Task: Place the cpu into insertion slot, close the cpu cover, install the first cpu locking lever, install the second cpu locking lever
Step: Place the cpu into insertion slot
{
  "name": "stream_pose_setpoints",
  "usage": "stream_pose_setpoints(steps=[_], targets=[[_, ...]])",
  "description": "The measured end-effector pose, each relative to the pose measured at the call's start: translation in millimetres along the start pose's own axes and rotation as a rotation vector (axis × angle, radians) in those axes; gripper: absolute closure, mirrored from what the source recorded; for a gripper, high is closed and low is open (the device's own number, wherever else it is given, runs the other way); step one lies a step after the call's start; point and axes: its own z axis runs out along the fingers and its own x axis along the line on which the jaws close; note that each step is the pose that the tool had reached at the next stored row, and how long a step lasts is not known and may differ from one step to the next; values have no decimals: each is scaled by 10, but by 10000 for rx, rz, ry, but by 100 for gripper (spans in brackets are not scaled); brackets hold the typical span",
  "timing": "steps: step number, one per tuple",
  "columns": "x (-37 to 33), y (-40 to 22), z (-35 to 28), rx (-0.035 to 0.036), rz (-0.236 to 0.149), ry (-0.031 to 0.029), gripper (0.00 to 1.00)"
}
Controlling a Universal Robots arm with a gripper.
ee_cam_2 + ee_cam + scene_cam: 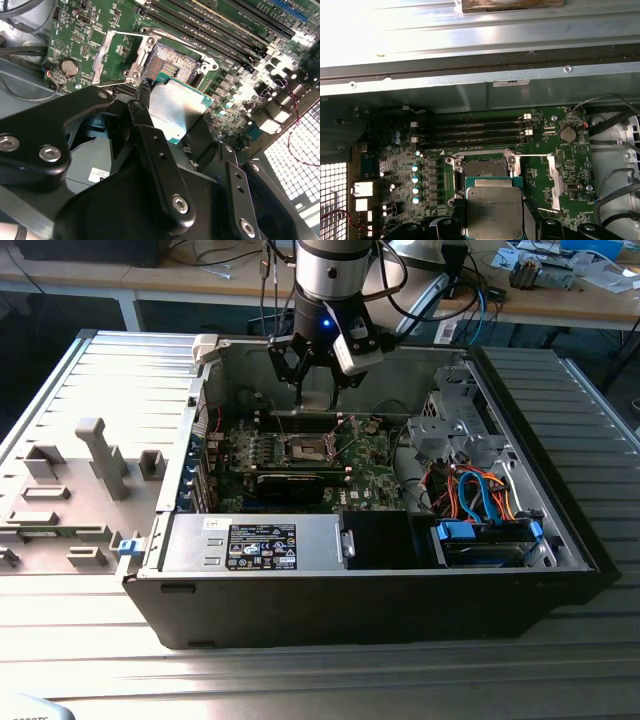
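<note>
**While the cpu hangs in the tool, the slot lies bare beneath it**

Since the chip has to go down flat into a shallow socket, the tool grips the cpu by two opposite edges, one finger against each side. The dull metal top faces the wrist and the underside is free. That edge grip looks chosen to keep the fingers off the contact face and out of the way of the socket's rim.

In both wrist views the chip sits level with the green board, which suits a straight drop rather than a tilted one. It is not in place. The slot shows just past the chip's far edge, its dark centre exposed, so the chip is above the board and a little short of the opening, apart from it.

Beside the slot, off to one side of the tool, the cover lies swung away with a thin wire lever along it. Folded back like that, it leaves the whole opening clear for the chip. I judge it fully open, though its hinge is hard to make out.

Beyond the slot run the long memory slots. The tool reaches down into the open case, which lies on its side on the table.
</note>
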Motion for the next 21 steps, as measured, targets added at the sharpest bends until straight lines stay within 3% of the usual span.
stream_pose_setpoints(steps=[21], targets=[[0, 0, 0, -3, 143, -13, 46]])
